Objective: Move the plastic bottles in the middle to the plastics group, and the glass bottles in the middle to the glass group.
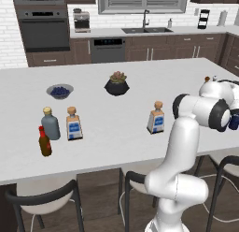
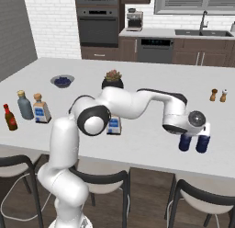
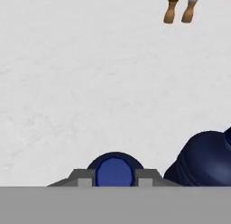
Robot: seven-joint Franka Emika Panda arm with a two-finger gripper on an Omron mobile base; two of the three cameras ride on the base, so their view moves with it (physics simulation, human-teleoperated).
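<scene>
My gripper point(image 2: 186, 136) hangs over the counter's right end, shut on a small dark blue plastic bottle point(image 2: 185, 142); its round cap point(image 3: 115, 171) sits between my fingertips. A second dark blue bottle point(image 3: 205, 159) stands close on its right point(image 2: 202, 144), as the plastics group. One clear glass bottle point(image 1: 156, 118) with a cork stopper and a blue label stands mid-counter, partly behind my arm point(image 2: 114, 126). Another clear labelled bottle point(image 1: 73, 125) stands at the left beside the grey-blue bottle point(image 1: 50, 125) and the brown red-capped bottle point(image 1: 45, 142).
A dark pot with a plant point(image 1: 116, 84) and a bowl of blueberries point(image 1: 59, 90) stand farther back. Two shakers point(image 2: 218, 94) stand beyond the blue bottles. Stools point(image 2: 202, 199) line the counter's near edge.
</scene>
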